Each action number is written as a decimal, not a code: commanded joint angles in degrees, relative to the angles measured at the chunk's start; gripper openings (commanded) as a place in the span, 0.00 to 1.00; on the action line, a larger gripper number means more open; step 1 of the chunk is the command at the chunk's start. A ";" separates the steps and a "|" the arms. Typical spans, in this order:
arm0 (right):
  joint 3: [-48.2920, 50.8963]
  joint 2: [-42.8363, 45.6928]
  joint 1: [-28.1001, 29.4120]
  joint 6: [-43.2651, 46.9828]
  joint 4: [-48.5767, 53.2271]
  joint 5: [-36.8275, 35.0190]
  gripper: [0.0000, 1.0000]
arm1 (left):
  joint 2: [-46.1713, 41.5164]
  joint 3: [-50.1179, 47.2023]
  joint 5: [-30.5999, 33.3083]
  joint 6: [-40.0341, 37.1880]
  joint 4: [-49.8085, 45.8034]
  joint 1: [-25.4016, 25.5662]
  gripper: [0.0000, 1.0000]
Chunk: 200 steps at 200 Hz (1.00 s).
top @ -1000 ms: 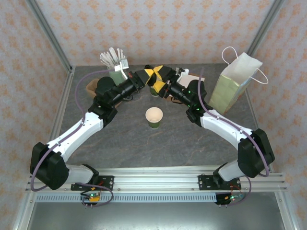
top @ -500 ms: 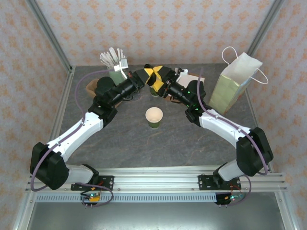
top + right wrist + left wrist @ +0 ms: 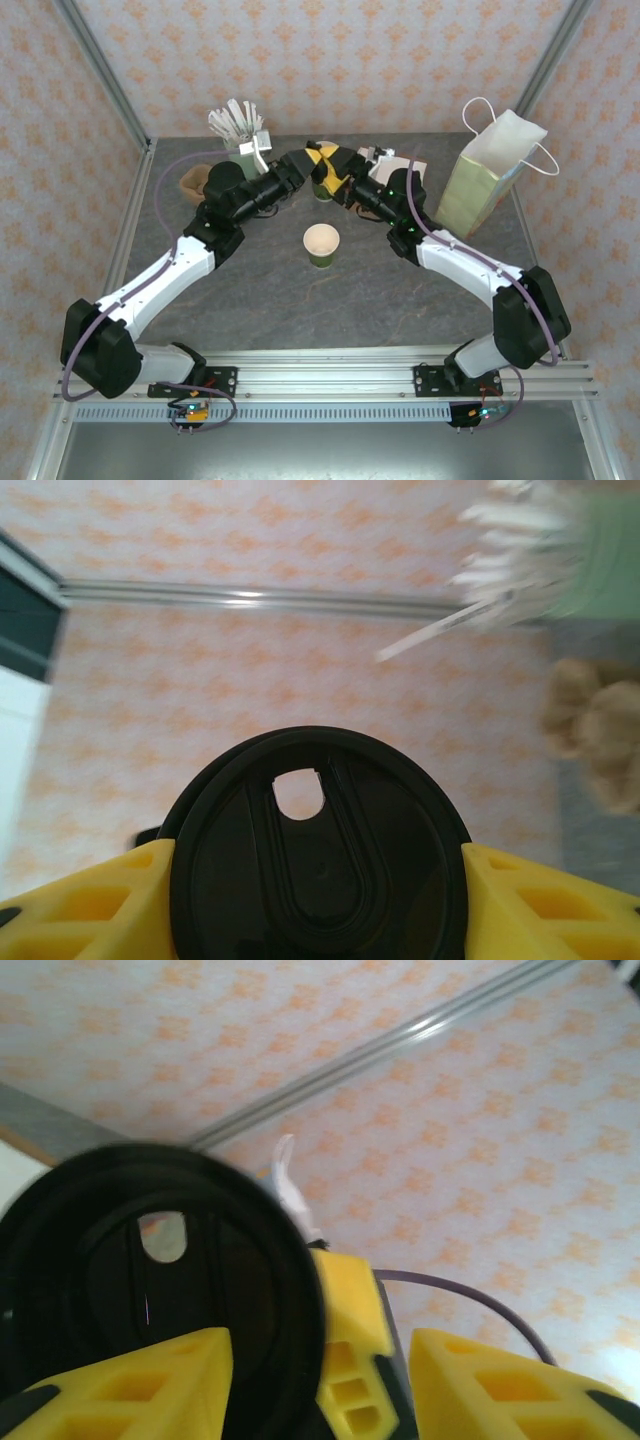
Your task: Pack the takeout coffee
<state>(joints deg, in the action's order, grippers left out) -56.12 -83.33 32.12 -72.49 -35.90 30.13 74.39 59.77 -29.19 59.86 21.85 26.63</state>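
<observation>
The takeout coffee's paper cup (image 3: 321, 243), cream inside with a green lower band, stands open and lidless at the table's middle. Its round black lid (image 3: 320, 900) is up in the air at the back centre, where both grippers meet. My right gripper (image 3: 318, 855) is shut on the lid, a yellow finger against each side of its rim. In the top view that gripper (image 3: 338, 165) faces left. My left gripper (image 3: 308, 163) is open. Seen from the left wrist, the lid (image 3: 150, 1290) sits to the left of the jaw gap (image 3: 320, 1350), with a finger of the right gripper (image 3: 350, 1330) beside it.
A second green-based cup (image 3: 322, 189) stands just below the grippers, mostly hidden. A pale mint tumbler of white sticks (image 3: 240, 135) is at the back left, with a brown clump (image 3: 190, 180) beside it. A pale yellow-green paper bag (image 3: 490, 180) stands open at the back right.
My left gripper has opened and let go of the lid. The right gripper's jaws have narrowed onto it. Both grippers have sunk slightly.
</observation>
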 commanded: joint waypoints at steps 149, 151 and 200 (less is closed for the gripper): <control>-5.09 -1.00 16.64 73.02 49.16 -34.33 0.57 | -8.03 1.77 21.86 -21.36 -38.63 -6.77 0.61; -5.17 -1.10 16.65 73.11 49.06 -34.34 0.56 | -8.03 1.80 21.82 -21.36 -38.70 -6.77 0.61; -5.92 -3.08 16.84 73.93 45.54 -34.56 0.56 | -8.21 1.40 21.31 -21.53 -38.70 -6.77 0.61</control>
<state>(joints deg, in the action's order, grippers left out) -60.10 -85.65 48.73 -0.54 12.40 -2.00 67.26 62.13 -9.34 39.66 -16.12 20.45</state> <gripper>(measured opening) 0.565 0.612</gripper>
